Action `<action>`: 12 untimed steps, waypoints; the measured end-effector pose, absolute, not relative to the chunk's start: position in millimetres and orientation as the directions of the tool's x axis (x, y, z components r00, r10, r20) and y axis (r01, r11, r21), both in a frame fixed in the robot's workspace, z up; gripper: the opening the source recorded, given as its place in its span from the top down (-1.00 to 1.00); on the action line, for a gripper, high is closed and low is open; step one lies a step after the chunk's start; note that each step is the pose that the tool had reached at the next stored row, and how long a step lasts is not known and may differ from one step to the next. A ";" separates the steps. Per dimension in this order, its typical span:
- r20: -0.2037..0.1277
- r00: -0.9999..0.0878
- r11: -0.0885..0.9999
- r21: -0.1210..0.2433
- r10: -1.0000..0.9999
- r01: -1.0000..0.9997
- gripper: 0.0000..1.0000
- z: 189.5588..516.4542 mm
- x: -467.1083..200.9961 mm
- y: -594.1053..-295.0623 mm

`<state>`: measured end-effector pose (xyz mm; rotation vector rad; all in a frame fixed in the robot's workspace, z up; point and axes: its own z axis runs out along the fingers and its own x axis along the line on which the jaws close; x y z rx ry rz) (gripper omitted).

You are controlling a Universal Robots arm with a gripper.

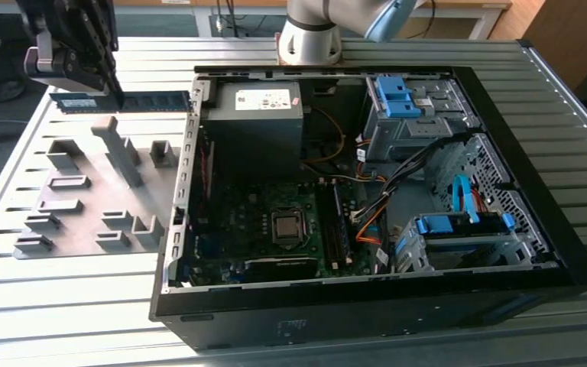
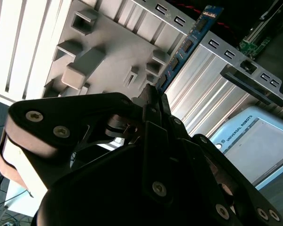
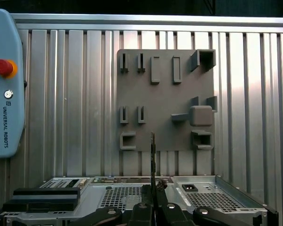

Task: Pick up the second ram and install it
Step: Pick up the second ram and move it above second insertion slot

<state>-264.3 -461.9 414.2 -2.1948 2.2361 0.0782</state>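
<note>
The second ram (image 1: 150, 100), a long dark blue-green stick, hangs level in the air above the grey holder plate (image 1: 100, 195), just off the open computer case's (image 1: 538, 229) side wall on the exterior view's left. My gripper (image 1: 108, 93) is shut on it near its middle. In the second wrist view the ram (image 2: 188, 42) runs out past the fingertips (image 2: 150, 96). The first wrist view has the ram (image 3: 153, 155) edge-on, rising from the gripper (image 3: 153, 190) over the holder plate (image 3: 165, 94). The motherboard (image 1: 273, 229) with its slots lies inside the case.
Grey holder blocks (image 1: 120, 157) stand up from the plate below the stick. The case holds a power supply (image 1: 257, 115), blue drive cages (image 1: 457, 229) and loose cables. A teach pendant (image 3: 7, 84) lies on the ribbed metal table (image 1: 59, 321). The arm's base (image 1: 309, 34) stands behind the case.
</note>
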 end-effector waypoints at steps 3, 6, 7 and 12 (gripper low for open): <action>-0.040 -0.019 0.018 0.030 -0.999 -0.999 0.72 414.3 -261.1 -461.9; -0.040 -0.019 0.018 0.030 -0.999 -0.999 0.72 414.2 -256.6 -461.9; -0.040 -0.019 0.018 0.030 -0.999 -0.999 0.72 414.2 -254.7 -461.9; -0.040 -0.019 0.018 0.031 -0.999 -0.999 0.72 414.3 -237.4 -461.8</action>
